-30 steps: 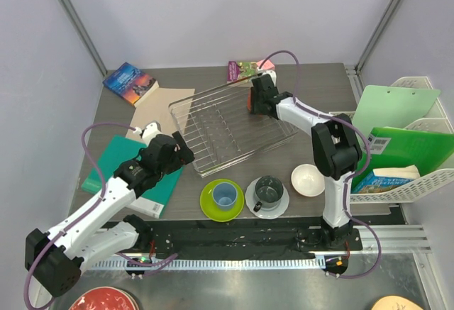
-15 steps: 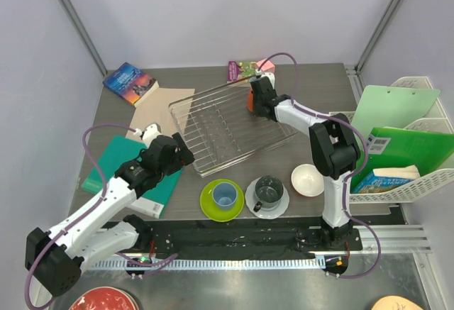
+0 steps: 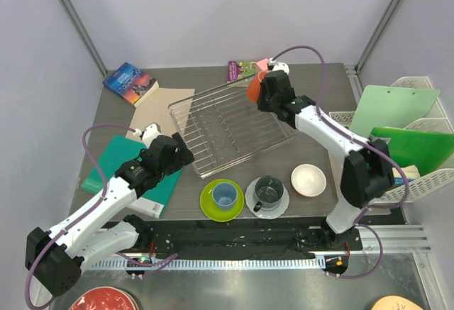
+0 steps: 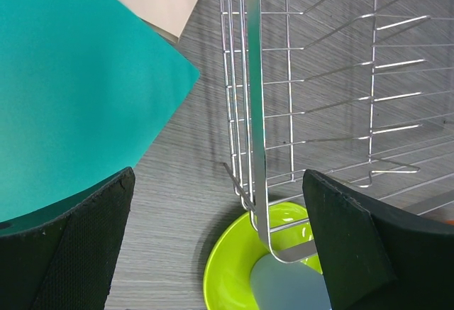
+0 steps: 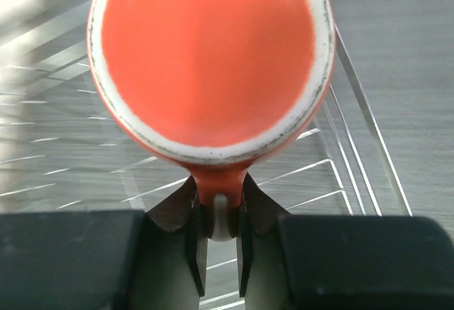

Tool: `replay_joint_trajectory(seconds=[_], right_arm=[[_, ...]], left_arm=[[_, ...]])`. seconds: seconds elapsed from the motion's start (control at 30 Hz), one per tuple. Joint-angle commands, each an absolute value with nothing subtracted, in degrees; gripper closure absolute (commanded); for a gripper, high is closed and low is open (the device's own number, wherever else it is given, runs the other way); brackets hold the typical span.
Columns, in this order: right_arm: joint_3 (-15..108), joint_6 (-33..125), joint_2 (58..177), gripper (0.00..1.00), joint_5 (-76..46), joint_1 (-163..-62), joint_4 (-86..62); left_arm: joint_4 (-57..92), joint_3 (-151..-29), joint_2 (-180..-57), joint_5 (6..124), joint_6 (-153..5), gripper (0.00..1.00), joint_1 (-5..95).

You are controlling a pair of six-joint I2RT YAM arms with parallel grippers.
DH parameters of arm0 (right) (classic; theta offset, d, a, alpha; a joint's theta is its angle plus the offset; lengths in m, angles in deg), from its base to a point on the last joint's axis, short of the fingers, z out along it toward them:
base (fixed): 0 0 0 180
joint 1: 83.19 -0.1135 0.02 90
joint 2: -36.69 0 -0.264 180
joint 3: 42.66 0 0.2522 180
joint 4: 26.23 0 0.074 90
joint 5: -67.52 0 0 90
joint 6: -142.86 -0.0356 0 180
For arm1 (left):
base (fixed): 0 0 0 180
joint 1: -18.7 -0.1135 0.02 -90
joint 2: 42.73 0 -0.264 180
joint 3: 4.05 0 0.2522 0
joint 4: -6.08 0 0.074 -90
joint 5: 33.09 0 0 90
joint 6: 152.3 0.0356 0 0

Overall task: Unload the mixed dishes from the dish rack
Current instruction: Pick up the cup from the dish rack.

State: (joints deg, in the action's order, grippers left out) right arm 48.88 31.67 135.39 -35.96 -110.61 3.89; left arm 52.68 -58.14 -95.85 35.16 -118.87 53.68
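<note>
My right gripper [image 3: 264,93] is shut on the handle of the orange mug [image 3: 253,88] and holds it above the far right corner of the silver wire dish rack [image 3: 227,127]. In the right wrist view the mug [image 5: 209,54] fills the top, its handle pinched in the gripper [image 5: 216,218]. My left gripper [image 3: 181,155] is open, its fingers either side of the rack's near left edge [image 4: 255,111]. A lime-green plate [image 3: 208,209] bears a light blue cup [image 3: 225,196]. A pale plate [image 3: 283,206] bears a dark grey mug [image 3: 268,190]. A white bowl [image 3: 308,179] stands to the right.
A teal book [image 3: 113,164] lies under my left arm, tan paper [image 3: 159,111] and a blue book [image 3: 129,81] behind it. A small book [image 3: 242,69] lies at the back. White lattice baskets [image 3: 418,182] with green folders stand at the right. A red plate [image 3: 103,300] is bottom left.
My right gripper has risen with the orange mug off the rack's far right corner, and the arm has stretched out. The left arm has not moved.
</note>
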Motion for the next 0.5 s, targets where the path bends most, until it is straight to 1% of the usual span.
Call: replay_joint_trajectory(seconds=[0.0, 0.07, 0.1, 0.13, 0.2, 0.23, 0.27, 0.3, 0.33, 0.37, 0.47], right_arm=[[48.89, 27.82, 122.66, 0.99, -31.80, -111.84, -5.70], [46.62, 24.76, 118.62, 0.99, -29.88, -111.93, -6.66], [45.47, 23.52, 117.13, 0.99, -26.91, -111.93, -8.93], [42.41, 21.68, 114.42, 0.99, -25.40, -111.84, -10.78], [38.80, 16.50, 111.24, 0.99, -23.28, -111.93, -17.11], [34.60, 14.39, 108.70, 0.99, -21.10, -111.84, -19.57], [32.30, 12.19, 107.63, 0.99, -19.77, -111.93, -25.77], [29.93, 6.69, 106.92, 0.99, -18.37, -111.93, -29.66], [25.64, 4.55, 106.22, 0.99, -14.70, -111.93, -33.61], [23.94, 2.00, 105.43, 0.99, -13.18, -112.11, -39.66], [19.28, -1.98, 103.68, 0.99, -9.83, -113.77, -45.94]], left_arm=[[50.69, -60.69, -95.20, 33.36, -118.72, 0.00, 53.77], [50.07, -61.05, -95.20, 33.62, -118.81, 0.00, 53.77], [49.72, -61.40, -95.20, 33.97, -119.07, 0.00, 53.77], [49.20, -61.66, -95.20, 34.06, -119.33, 0.00, 53.68], [48.23, -62.45, -94.94, 34.85, -120.65, 0.00, 53.77], [47.53, -62.63, -94.50, 35.20, -121.09, 0.00, 53.68], [45.43, -62.72, -94.15, 35.55, -122.14, 0.00, 53.77], [44.11, -62.46, -93.62, 35.99, -122.59, 0.00, 53.68], [42.09, -62.28, -93.01, 37.30, -122.76, 0.00, 53.68], [38.33, -62.02, -91.79, 38.01, -122.59, 0.00, 53.77], [31.99, -60.09, -89.06, 42.13, -121.28, 0.00, 53.77]])
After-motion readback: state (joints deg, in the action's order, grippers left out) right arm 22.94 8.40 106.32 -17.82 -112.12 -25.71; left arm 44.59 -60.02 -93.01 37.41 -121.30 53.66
